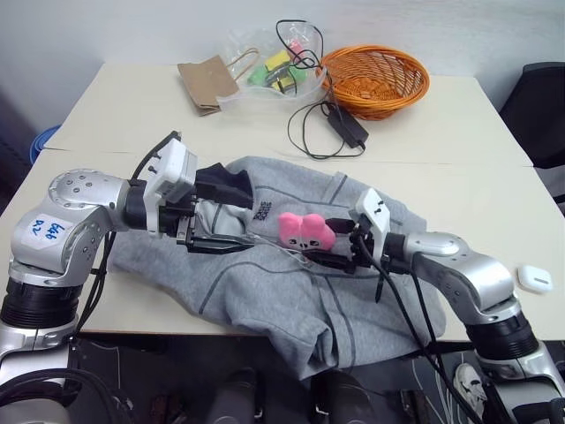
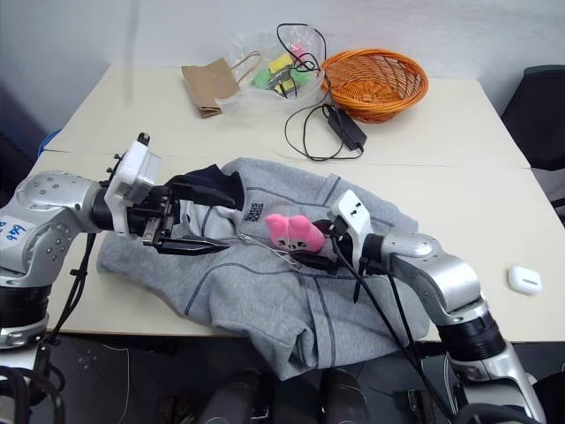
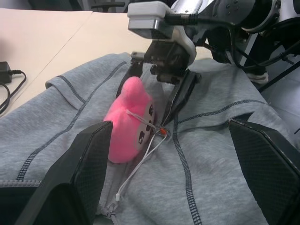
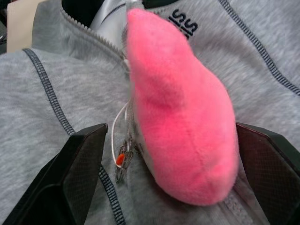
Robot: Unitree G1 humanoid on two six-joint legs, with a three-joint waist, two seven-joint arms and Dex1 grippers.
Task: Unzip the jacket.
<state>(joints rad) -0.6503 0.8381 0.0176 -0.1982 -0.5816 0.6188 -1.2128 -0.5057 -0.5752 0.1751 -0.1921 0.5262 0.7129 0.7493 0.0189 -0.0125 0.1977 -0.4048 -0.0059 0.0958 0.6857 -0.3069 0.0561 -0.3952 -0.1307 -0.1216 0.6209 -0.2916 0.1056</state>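
- Where the two worktop [image 1: 494, 190] panels meet, you find the jacket [image 1: 265, 291] spread flat, its lower part draped over the near edge and its dark-lined collar [image 1: 225, 184] on the robot's left.
- You see a pink plush charm [image 1: 306, 230] lying on the jacket's chest, tied by a white cord [image 3: 140, 161] to the zipper pull [image 3: 161, 132].
- Note that the zipper [image 4: 89, 35] stands parted at the collar and runs closed below the charm.
- Observe the left gripper [image 1: 214, 244] beside the collar, pointing toward the charm. Its fingers [image 3: 82, 173] are spread wide and hold nothing.
- Observe the right gripper [image 1: 331, 256] at the charm's other side, facing the left one. Its fingers [image 4: 77, 164] are spread wide with the charm between them; no pad presses the plush.
- In the left wrist view, one right finger [image 3: 180, 96] reaches down close to the zipper pull; you cannot tell whether it touches.
- At the far side of the worktop, you see an orange basket [image 1: 378, 79], a brown paper bag [image 1: 207, 84], a clear bag of coloured items [image 1: 274, 71] and a black power adapter [image 1: 346, 124] with its cable.
- Near the right arm, a small white case [image 1: 534, 278] lies on the worktop.
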